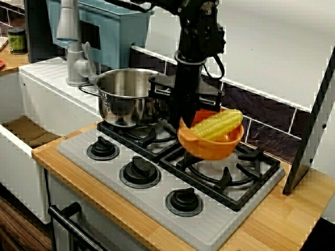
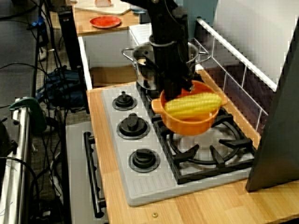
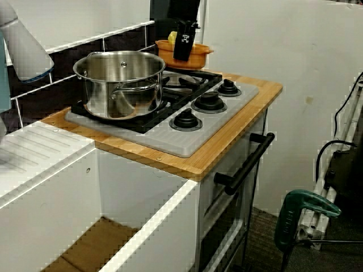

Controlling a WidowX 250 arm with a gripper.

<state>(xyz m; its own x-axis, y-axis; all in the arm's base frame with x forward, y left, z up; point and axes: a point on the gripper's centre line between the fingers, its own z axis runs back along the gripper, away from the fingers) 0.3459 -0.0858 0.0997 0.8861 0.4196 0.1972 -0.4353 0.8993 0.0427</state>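
Observation:
In the front view my black gripper (image 1: 183, 119) is shut on the back-left rim of an orange bowl (image 1: 212, 145). A yellow corn cob (image 1: 218, 124) lies across the bowl. The bowl seems to hang a little above the right rear burner grate (image 1: 230, 175). From above, the gripper (image 2: 175, 88) comes down at the bowl's (image 2: 192, 123) back edge, with the corn (image 2: 193, 105) in plain sight. A steel pot (image 1: 128, 97) stands on the left rear burner, right beside the arm. From the sink side, the gripper (image 3: 184, 46) hides part of the bowl (image 3: 197, 56) behind the pot (image 3: 119, 82).
The grey stove top (image 1: 104, 172) has three knobs (image 1: 140, 172) along its front. A faucet (image 1: 70, 42) and white sink (image 1: 31, 130) lie to the left. A dark panel (image 1: 314, 125) leans at the right. An oven handle (image 3: 244, 164) juts out below the counter.

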